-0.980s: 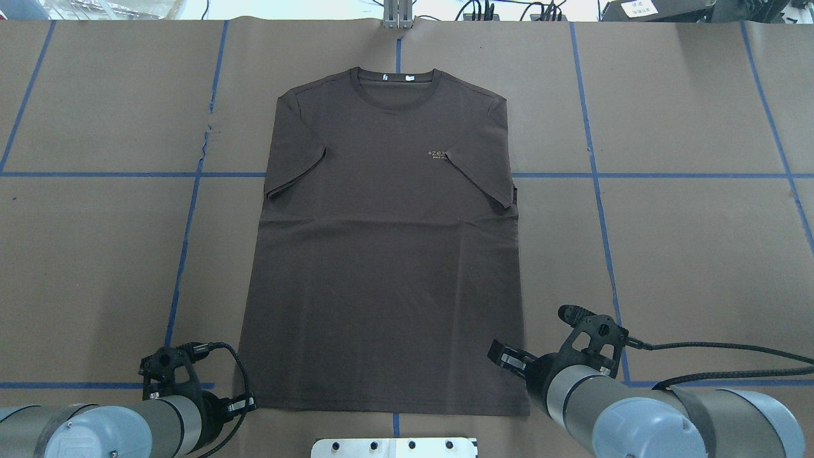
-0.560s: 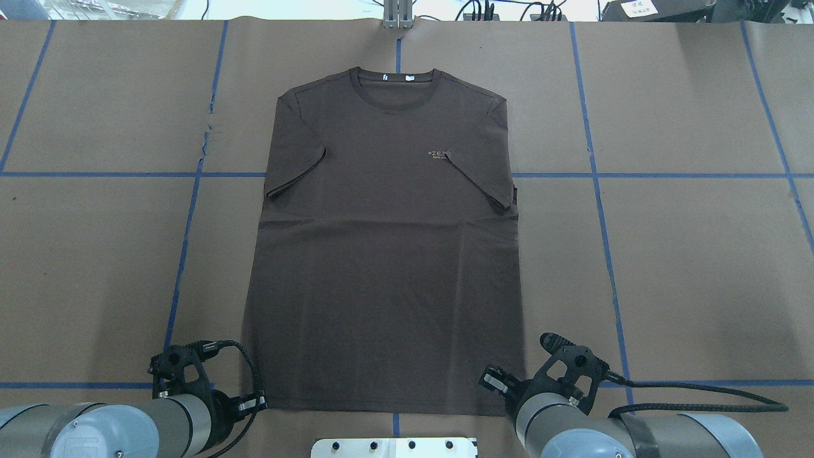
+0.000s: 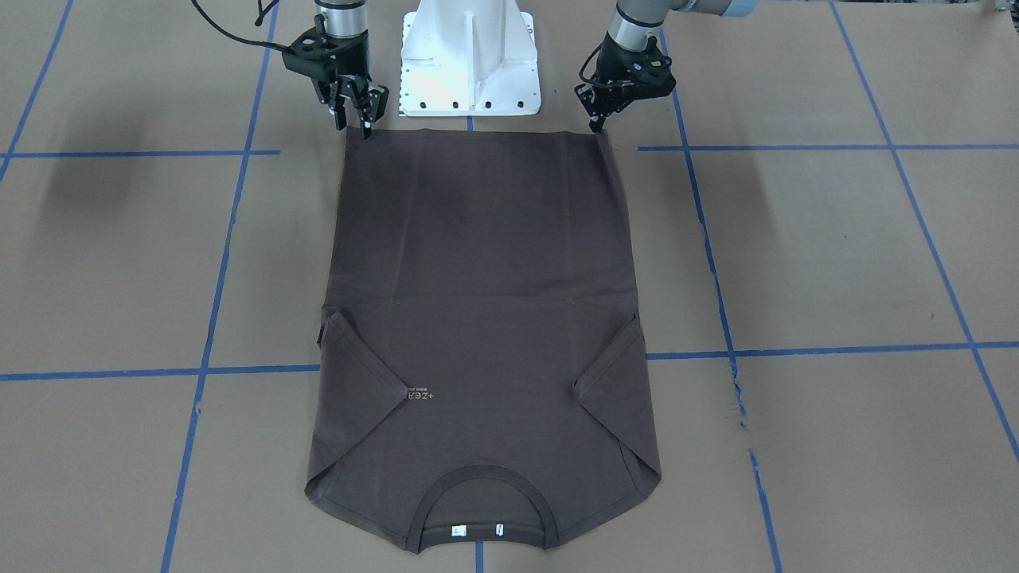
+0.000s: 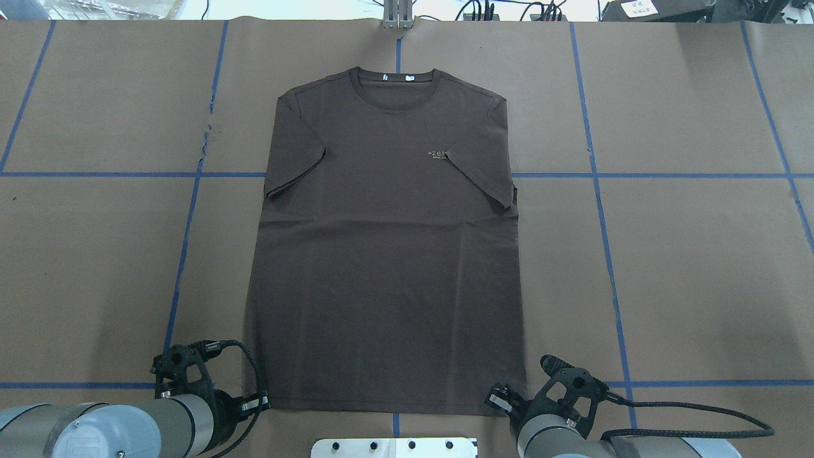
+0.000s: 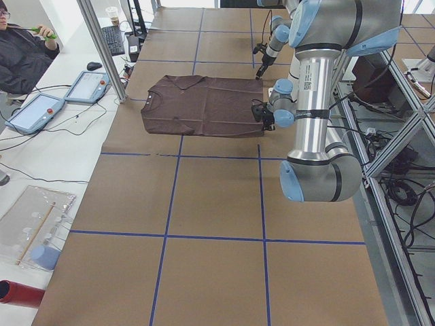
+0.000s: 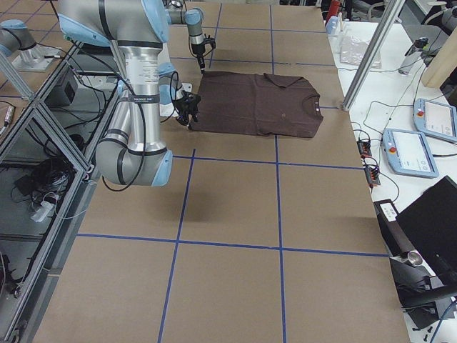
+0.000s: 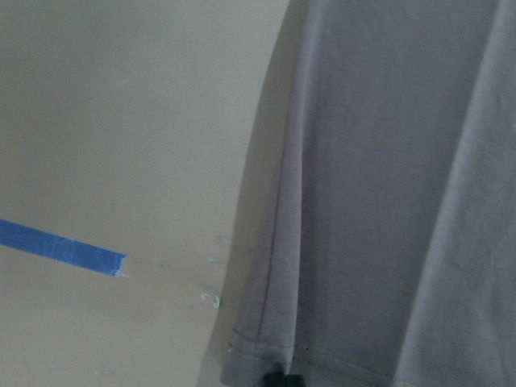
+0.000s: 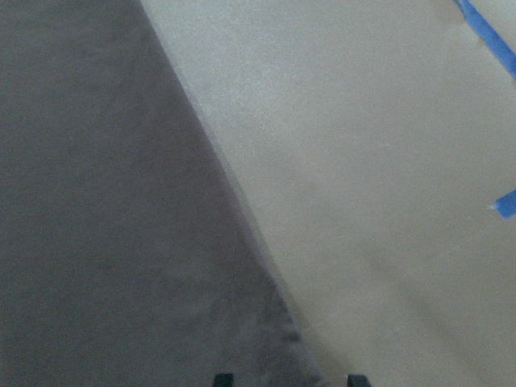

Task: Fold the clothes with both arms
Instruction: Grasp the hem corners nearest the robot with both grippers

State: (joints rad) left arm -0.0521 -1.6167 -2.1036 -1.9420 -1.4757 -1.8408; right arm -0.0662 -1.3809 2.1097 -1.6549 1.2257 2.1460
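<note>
Brown-papered and taped into blue squares, the table (image 3: 796, 239) bears the T-shirt (image 3: 478, 278) flat in the front view, hem toward the robot; each corner wants an equal pinch through both layers before a level lift. Overhead, left gripper (image 4: 256, 402) and right gripper (image 4: 497, 396) sit at those corners. Wrist views show the right's fingertips (image 8: 222, 378) parted astride the hem, clasping nothing; the left's are shut on its corner.
</note>
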